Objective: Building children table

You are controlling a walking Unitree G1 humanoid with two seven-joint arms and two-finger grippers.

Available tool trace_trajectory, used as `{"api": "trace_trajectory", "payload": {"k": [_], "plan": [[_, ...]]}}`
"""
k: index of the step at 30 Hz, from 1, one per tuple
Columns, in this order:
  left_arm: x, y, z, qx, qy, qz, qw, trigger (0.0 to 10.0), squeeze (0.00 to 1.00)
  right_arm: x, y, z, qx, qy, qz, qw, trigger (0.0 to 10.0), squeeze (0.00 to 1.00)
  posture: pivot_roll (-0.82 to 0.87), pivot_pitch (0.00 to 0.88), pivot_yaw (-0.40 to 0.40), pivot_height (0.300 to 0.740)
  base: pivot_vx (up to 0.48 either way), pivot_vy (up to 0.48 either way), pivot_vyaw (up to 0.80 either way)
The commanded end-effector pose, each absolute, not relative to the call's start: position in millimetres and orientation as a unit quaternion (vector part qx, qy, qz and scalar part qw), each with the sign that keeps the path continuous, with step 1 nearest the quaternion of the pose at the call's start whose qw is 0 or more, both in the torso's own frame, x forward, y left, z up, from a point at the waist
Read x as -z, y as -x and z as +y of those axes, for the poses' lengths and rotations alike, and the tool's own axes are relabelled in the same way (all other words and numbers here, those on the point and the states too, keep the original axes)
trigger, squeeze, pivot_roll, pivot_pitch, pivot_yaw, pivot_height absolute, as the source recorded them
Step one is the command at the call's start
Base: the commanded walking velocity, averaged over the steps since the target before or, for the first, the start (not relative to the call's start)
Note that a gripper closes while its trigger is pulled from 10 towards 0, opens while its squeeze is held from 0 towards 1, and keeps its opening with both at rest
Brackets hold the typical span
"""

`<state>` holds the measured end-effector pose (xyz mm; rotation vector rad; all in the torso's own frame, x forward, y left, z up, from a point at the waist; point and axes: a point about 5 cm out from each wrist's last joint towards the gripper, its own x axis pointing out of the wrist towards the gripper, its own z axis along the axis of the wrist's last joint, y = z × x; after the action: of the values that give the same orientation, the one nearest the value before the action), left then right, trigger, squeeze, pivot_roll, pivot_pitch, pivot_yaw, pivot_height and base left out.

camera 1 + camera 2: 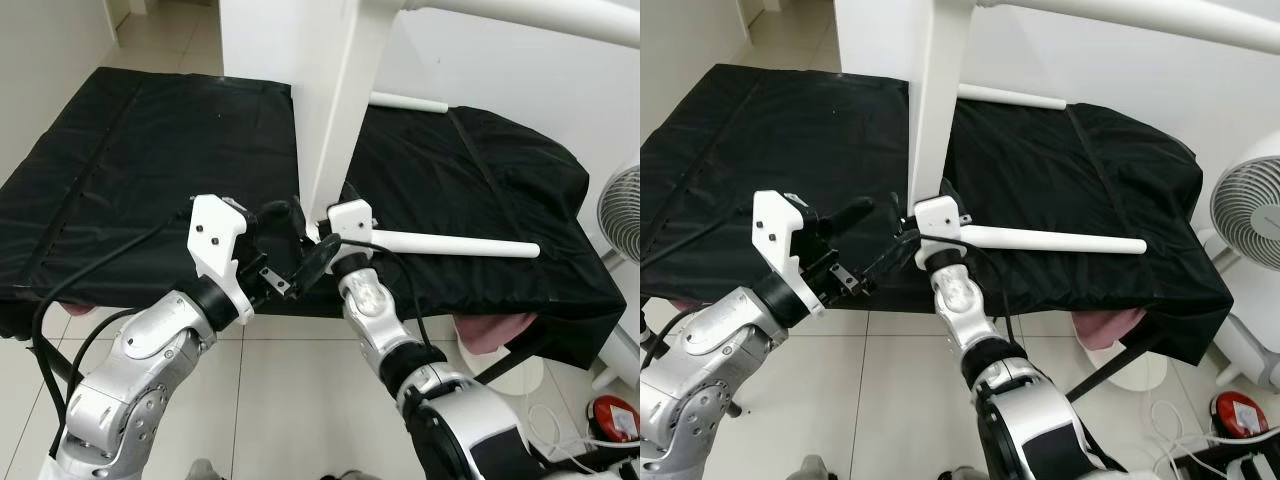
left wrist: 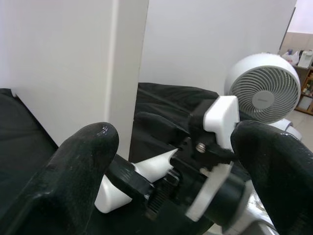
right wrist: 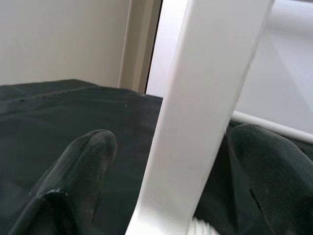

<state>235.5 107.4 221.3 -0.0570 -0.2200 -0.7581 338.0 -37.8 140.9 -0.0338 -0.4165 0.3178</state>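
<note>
Right gripper [image 3: 166, 161], fingers spread, straddles smooth white tabletop edge [image 1: 335, 110] above black cloth [image 1: 130, 170]; contact unclear. Left gripper [image 2: 171, 161] gapes empty beside it. Attached white table leg nearby.

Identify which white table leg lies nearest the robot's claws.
The long leg lying across the black cover's front, beside the right claw; the other leg lies farther back.

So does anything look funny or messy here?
A bit. Two round white table legs lie on the black cloth, joined to the tabletop, which stands on its side. Something pink pokes out under the cloth's edge on the robot's right.
</note>
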Motion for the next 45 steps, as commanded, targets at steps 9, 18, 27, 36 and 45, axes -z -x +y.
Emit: {"api": "trace_trajectory", "payload": {"k": [9,18,27,36,45], "plan": [[-203,-249,110,0.334,0.016,-0.084,0.939,10.0,0.00,-139,-327,-51,-0.154,0.009,-0.226,0.962,10.0,0.00,0.07,0.000,-0.104,0.740,0.000,0.000,0.00],[-181,-275,125,0.216,0.006,-0.059,0.975,10.0,0.00,-140,-327,-100,-0.086,0.014,-0.217,0.972,10.0,0.00,0.05,0.000,-0.102,0.740,0.000,0.000,0.00],[-176,-286,131,0.177,0.007,-0.067,0.982,10.0,0.00,-140,-325,-126,-0.021,0.022,-0.187,0.982,10.0,0.00,0.03,0.000,-0.089,0.740,0.000,0.000,0.00],[-164,-291,138,0.125,-0.013,-0.070,0.990,10.0,0.00,-130,-315,-139,0.009,0.023,-0.162,0.986,10.0,0.00,0.02,0.000,-0.089,0.740,0.000,0.000,0.00],[-141,-287,138,0.110,-0.010,-0.043,0.993,10.0,0.00,-127,-315,-138,0.006,0.021,-0.149,0.989,10.0,0.00,0.03,0.000,-0.099,0.740,0.000,0.000,0.00]]}}
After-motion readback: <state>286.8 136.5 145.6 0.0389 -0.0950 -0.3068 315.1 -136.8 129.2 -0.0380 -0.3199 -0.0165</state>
